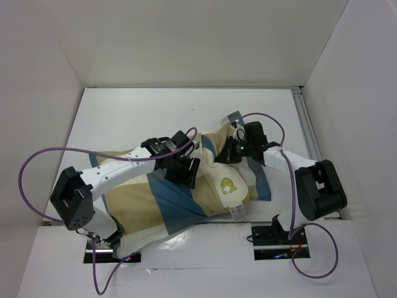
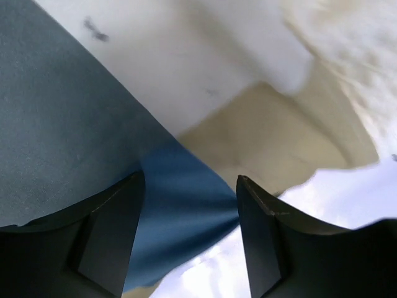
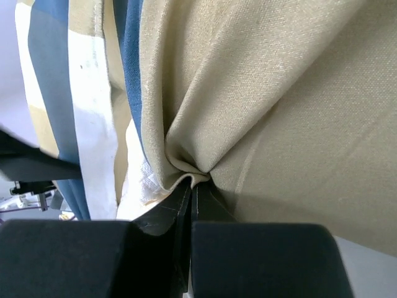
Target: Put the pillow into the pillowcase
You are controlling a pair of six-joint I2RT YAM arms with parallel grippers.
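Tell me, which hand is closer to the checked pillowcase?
Right. The right hand is pinched shut on a tan fold of the pillowcase; the left hand hangs open just over its blue check, gripping nothing.

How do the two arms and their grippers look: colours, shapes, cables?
The left arm and the right arm both have white links and bulky black joint housings. A thin purple cable loops along each arm. The left gripper and the right gripper are matte black, with flat fingers tapering to blunt tips.
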